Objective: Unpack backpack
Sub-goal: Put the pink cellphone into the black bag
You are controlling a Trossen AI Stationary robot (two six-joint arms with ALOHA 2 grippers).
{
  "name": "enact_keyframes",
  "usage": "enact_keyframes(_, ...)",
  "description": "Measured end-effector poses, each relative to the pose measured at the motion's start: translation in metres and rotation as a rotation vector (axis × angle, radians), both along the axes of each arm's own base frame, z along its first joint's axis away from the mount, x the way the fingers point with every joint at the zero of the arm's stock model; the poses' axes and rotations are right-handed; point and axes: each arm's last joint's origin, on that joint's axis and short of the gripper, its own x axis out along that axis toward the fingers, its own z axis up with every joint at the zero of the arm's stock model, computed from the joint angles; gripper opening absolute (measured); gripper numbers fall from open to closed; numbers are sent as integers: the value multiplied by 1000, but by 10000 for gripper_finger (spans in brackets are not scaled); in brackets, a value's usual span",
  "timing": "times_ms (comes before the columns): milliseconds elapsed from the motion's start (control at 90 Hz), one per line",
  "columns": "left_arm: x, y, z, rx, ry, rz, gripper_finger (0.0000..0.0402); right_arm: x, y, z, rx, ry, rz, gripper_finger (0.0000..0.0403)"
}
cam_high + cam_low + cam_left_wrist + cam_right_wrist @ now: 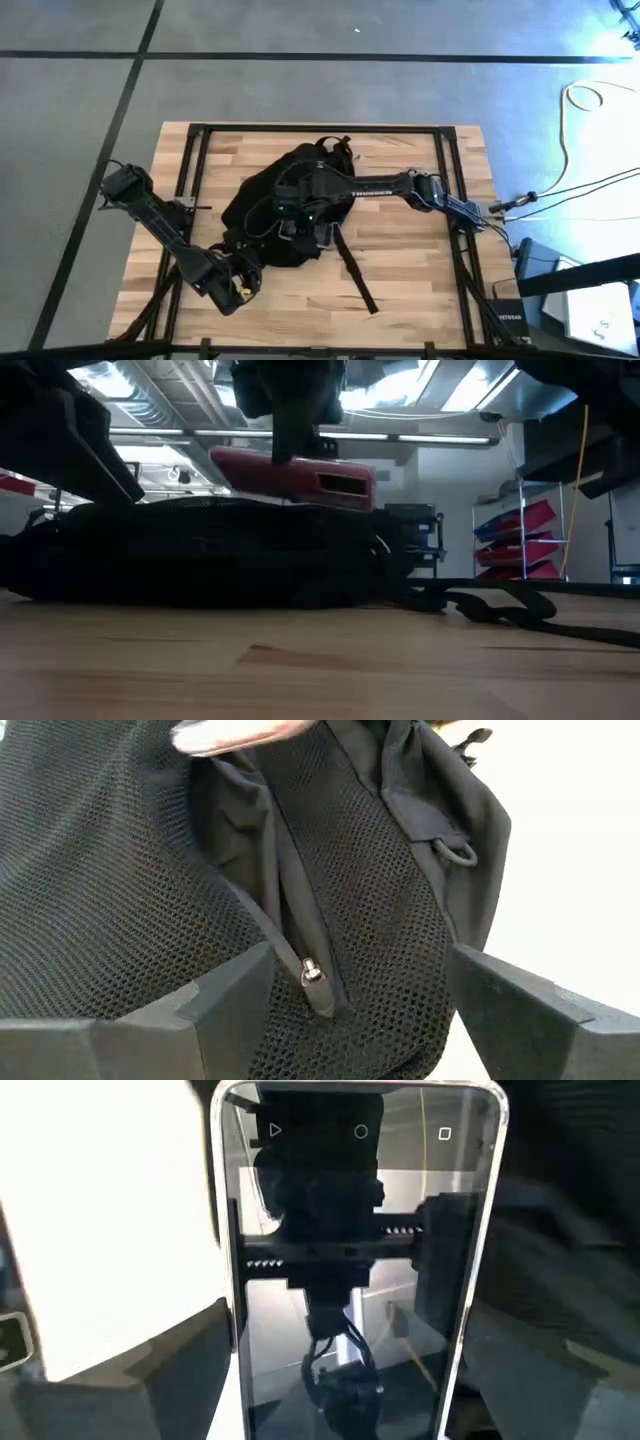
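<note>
Phone (pixel 355 1260) gripped in right fingers (pixel 180 1355) above backpack (pixel 285 205): extraction under way. Left fingers (pixel 235 995) open at mesh. Next: set phone on table (pixel 400 280).

White lettering reading "TROSSEN" runs along the right arm's forearm (pixel 372 186) in the high view, small and only just legible. The phone (pixel 355 1260) in the right wrist view shows three white navigation signs along its screen edge: a triangle, a circle and a square. The black box at the bottom right of the high view reads "NETGEAR".
</note>
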Motion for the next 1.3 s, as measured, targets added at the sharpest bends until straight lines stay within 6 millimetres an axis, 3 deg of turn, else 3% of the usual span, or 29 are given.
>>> enact_keyframes(400,1,0,0,5,0,-2,280,11,-2,-48,16,118,13,340)
enact_keyframes(700,1,0,0,3,-5,2,280,22,-13,-40,-60,18,-91,340)
enact_keyframes(1011,2,-2,1,-19,-25,-1,280,21,-62,-52,-80,81,-256,340)
enact_keyframes(1300,2,-2,1,-5,-19,-12,280,17,-56,-56,-75,122,-146,340)
